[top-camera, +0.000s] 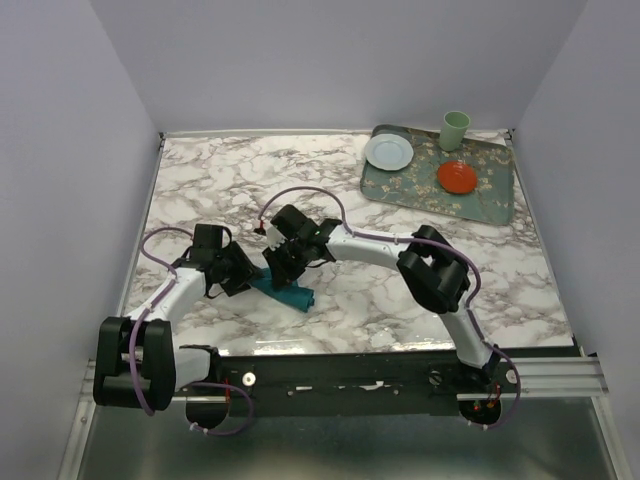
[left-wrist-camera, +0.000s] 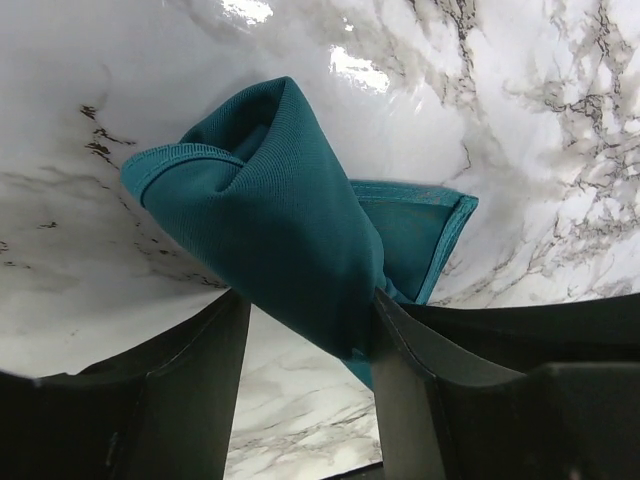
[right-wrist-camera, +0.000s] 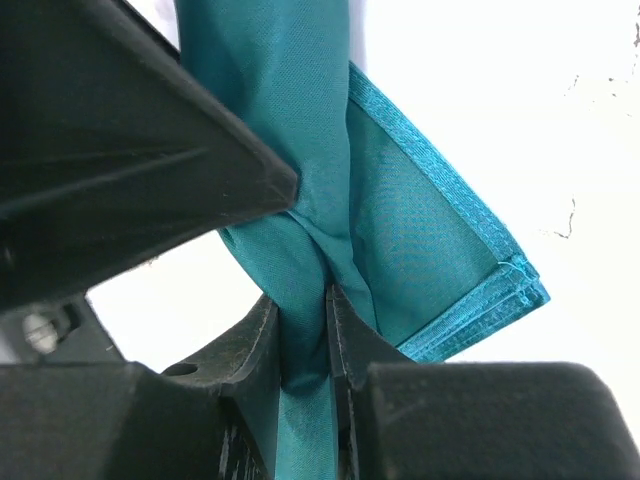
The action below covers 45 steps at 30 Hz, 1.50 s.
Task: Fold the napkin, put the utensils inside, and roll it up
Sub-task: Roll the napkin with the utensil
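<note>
The teal napkin (top-camera: 288, 294) lies bunched and partly rolled on the marble table between the two arms. In the left wrist view the napkin (left-wrist-camera: 280, 210) is a loose roll with a hemmed corner sticking out to the right. My left gripper (left-wrist-camera: 305, 345) is open, and the roll rests against its right finger (left-wrist-camera: 415, 390). My right gripper (right-wrist-camera: 305, 335) is shut on a fold of the napkin (right-wrist-camera: 420, 230). In the top view the left gripper (top-camera: 240, 276) and the right gripper (top-camera: 283, 263) are close together over the cloth. No utensils show in any view.
A patterned grey-green tray (top-camera: 480, 200) sits at the back right with a white plate (top-camera: 388, 151), a red dish (top-camera: 457, 177) and a green cup (top-camera: 454, 129). A dark gripper part (right-wrist-camera: 120, 160) fills the upper left of the right wrist view.
</note>
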Each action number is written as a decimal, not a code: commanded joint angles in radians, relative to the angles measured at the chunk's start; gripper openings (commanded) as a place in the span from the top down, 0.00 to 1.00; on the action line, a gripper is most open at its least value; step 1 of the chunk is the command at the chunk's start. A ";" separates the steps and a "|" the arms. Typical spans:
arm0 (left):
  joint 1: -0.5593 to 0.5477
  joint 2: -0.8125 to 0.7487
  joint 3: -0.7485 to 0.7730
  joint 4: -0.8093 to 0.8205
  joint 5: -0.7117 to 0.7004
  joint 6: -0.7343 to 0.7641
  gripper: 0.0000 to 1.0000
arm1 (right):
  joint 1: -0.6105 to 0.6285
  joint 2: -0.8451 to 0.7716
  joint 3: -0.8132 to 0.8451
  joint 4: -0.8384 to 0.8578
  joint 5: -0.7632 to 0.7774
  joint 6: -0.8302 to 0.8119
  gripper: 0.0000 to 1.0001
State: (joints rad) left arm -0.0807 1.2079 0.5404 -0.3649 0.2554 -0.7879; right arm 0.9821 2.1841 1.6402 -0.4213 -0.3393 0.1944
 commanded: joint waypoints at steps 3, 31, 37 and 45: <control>0.012 -0.039 0.001 -0.091 -0.036 0.010 0.44 | -0.071 0.028 -0.028 0.047 -0.223 0.043 0.99; -0.044 -0.004 0.033 0.115 0.179 -0.050 0.67 | -0.186 0.194 -0.025 0.151 -0.537 0.151 0.93; -0.048 0.074 0.004 0.167 0.159 -0.063 0.69 | -0.201 0.184 -0.028 0.147 -0.543 0.149 0.86; -0.048 0.160 -0.005 0.225 0.150 -0.063 0.71 | -0.215 0.164 0.036 0.012 -0.491 0.083 0.71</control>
State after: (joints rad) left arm -0.1261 1.3273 0.5537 -0.1780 0.4114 -0.8547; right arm 0.7853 2.3322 1.6211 -0.2733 -0.9131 0.3397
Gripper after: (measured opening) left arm 0.291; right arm 0.267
